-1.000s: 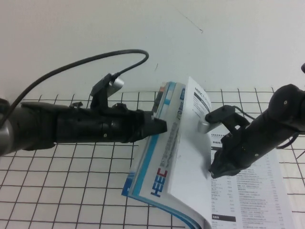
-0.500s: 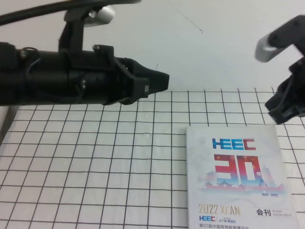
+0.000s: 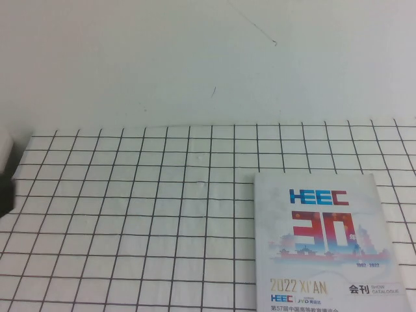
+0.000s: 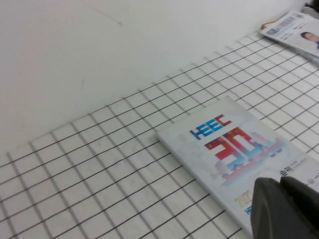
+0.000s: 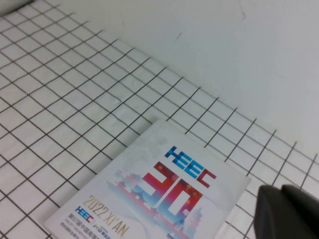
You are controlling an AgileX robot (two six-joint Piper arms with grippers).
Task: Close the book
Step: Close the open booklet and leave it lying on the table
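The book (image 3: 322, 240) lies shut and flat on the gridded mat (image 3: 130, 214) at the front right, its white "HEEC 30" cover facing up. Only the dark tip of my left gripper appears in the high view, at the left edge. In the left wrist view my left gripper (image 4: 280, 182) hovers above the book (image 4: 234, 149) near its lower edge, dark fingers pressed together and holding nothing. In the right wrist view my right gripper (image 5: 280, 190) hangs over the mat just beside a corner of the book (image 5: 154, 194), also shut and empty.
A plain white surface runs behind the mat. Another printed leaflet (image 4: 294, 30) lies off the mat's far corner in the left wrist view. The dark tip of my left gripper and a pale shape sit at the high view's left edge.
A second ago both grippers were at the half-open book. It now lies shut, and the right arm has pulled back out of the high view, the left almost out.
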